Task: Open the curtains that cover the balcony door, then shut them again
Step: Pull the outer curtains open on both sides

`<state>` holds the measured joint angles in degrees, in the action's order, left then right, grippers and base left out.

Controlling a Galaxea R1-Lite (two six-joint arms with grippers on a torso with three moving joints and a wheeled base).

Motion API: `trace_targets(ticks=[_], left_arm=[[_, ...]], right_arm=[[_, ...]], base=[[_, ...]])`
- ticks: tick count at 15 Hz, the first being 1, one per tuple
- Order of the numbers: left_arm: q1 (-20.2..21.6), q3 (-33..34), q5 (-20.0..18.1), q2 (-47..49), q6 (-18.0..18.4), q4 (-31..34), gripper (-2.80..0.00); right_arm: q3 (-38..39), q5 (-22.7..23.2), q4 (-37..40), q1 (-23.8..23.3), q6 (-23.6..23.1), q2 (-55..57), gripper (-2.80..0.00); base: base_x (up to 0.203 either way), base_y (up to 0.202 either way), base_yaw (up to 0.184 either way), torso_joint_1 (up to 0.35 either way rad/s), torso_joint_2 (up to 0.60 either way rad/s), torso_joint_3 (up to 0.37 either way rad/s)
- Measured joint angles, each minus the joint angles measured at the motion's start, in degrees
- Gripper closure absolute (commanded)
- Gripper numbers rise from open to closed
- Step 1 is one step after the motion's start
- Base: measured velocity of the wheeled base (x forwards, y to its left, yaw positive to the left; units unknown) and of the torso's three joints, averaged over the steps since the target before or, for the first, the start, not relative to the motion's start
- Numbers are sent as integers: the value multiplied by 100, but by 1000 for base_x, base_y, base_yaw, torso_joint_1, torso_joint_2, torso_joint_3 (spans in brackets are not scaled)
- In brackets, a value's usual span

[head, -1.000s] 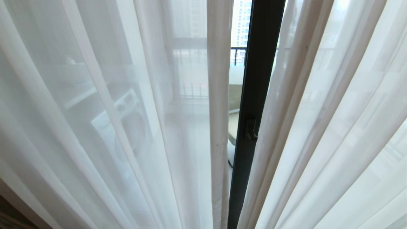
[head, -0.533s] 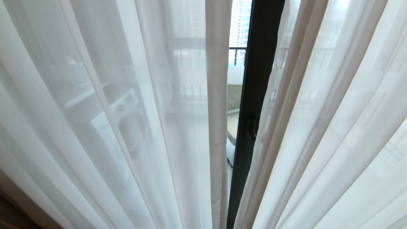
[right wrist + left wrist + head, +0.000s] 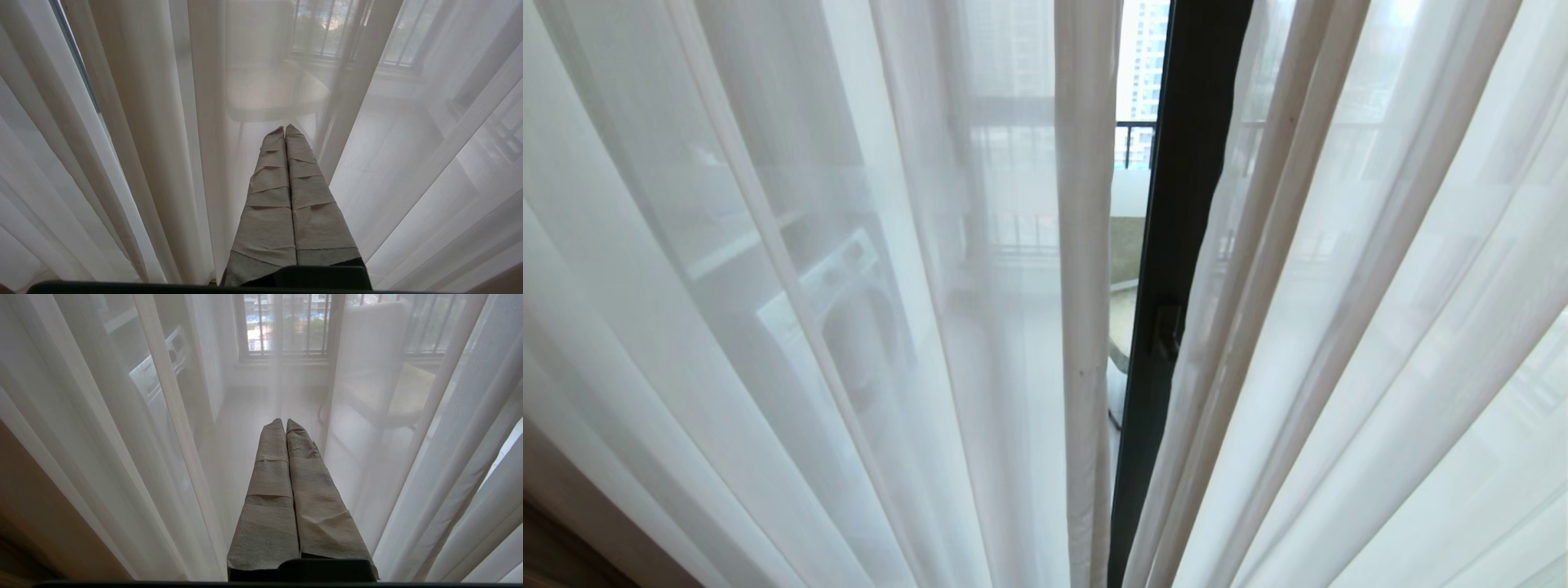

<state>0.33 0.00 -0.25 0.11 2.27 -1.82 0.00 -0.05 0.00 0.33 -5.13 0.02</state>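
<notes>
White sheer curtains (image 3: 792,327) fill the head view, hanging in long pleats w/ 2 panels drawn nearly together. Narrow gap between their inner edges, just right of centre. Through the gap: black frame of the balcony door (image 3: 1176,269), running top to bottom, w/ black lever handle (image 3: 1168,331) partly veiled by the right panel's edge. Beyond the glass, balcony railing (image 3: 1134,143) and high-rise bldgs. Washing machine (image 3: 849,302) visible faintly through the left panel. No thick drapes identifiable in head view; brownish strip at bottom-left corner, can't tell what it is.

Neither arm shows in head view. Left gripper (image 3: 284,424) seen only in left wrist view: 2 fingers wrapped in beige-grey tape, jaws pressed fully together, holding nothing, pointing at the sheer fabric w/ the cloth just ahead; can't tell if tips touch it. Right gripper (image 3: 284,130) in right wrist view: same wrapped fingers, jaws fully together, empty, aimed at folds of the sheer. A chair (image 3: 269,90) shows dimly through the fabric there.
</notes>
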Motion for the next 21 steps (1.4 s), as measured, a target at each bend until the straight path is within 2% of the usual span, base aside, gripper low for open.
trace_targets(ticks=[9, 17, 19, 21], left_arm=[[0, 0, -4, 0, 1, 2, 0], [0, 0, 1, 0, 1, 0, 0], [0, 0, -1, 0, -2, 0, 0], [0, 0, -2, 0, 1, 0, 0]], right_arm=[[0, 2, 1, -1, 17, 0, 0], [-10, 99, -60, 0, -173, 0, 0], [-149, 248, -49, 0, -172, 0, 0], [-513, 648, -10, 0, -167, 26, 0]], base=[[0, 0, 0, 0, 0, 0], [0, 0, 0, 0, 0, 0], [0, 0, 0, 0, 0, 0], [0, 0, 0, 0, 0, 0]])
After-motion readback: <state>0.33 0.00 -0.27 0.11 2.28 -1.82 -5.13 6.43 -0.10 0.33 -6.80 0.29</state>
